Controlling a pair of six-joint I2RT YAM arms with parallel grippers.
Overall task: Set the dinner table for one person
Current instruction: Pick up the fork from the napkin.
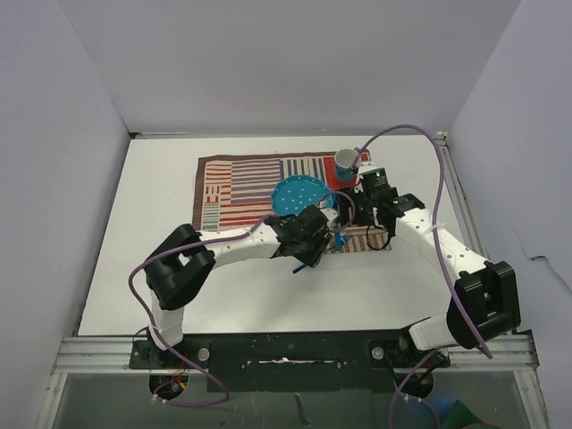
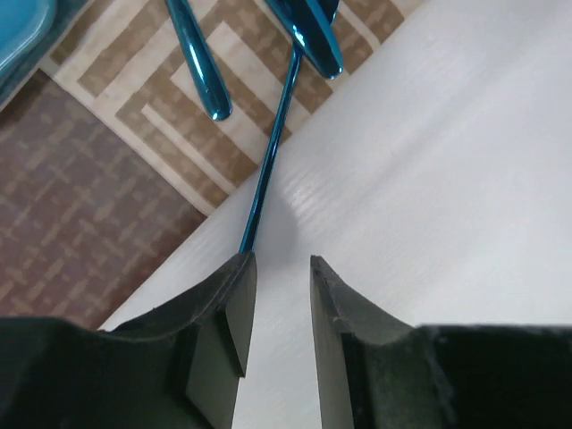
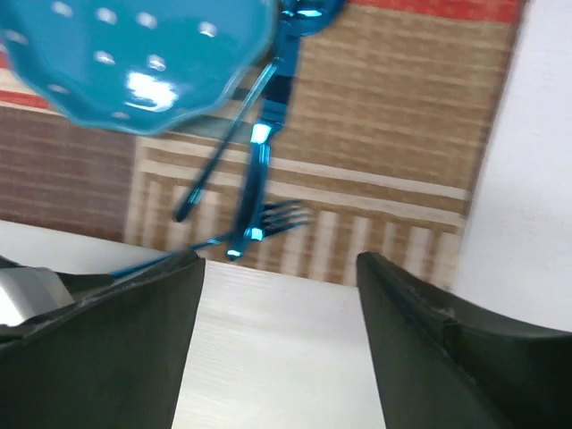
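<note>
Shows the left tool (image 2: pixel 279 268) low over the white surface (image 2: pixel 429 179), jaws a narrow slit apart and clamped on nothing. Meets a thin blue handle (image 2: pixel 273 152) right at the tip of the left finger (image 2: pixel 228 313), outside the slit; cannot tell about actual touch there. Follows that handle from the bare surface up onto the striped mat (image 2: pixel 107 206), past a rounded blue utensil end (image 2: pixel 217 105) and a second one (image 2: pixel 326 63), with a teal plate (image 2: pixel 22 31) in the far left corner. Shows the right tool (image 3: pixel 279 268) spread wide, gripping nothing, above the border between surface and mat. Looks past it onto the tines of a blue fork (image 3: pixel 284 214) at the mat's near edge, with two more blurred blue utensils lying between the tines and the dotted plate. From above, places both tools at the near right part of the mat, the left one at its near edge, the right one nearer a cup (image 1: pixel 346 161) standing at the far edge. Fills the overhead view with the surface, mat toward the far side, aluminium rail (image 1: pixel 295 344) along the near edge.
</note>
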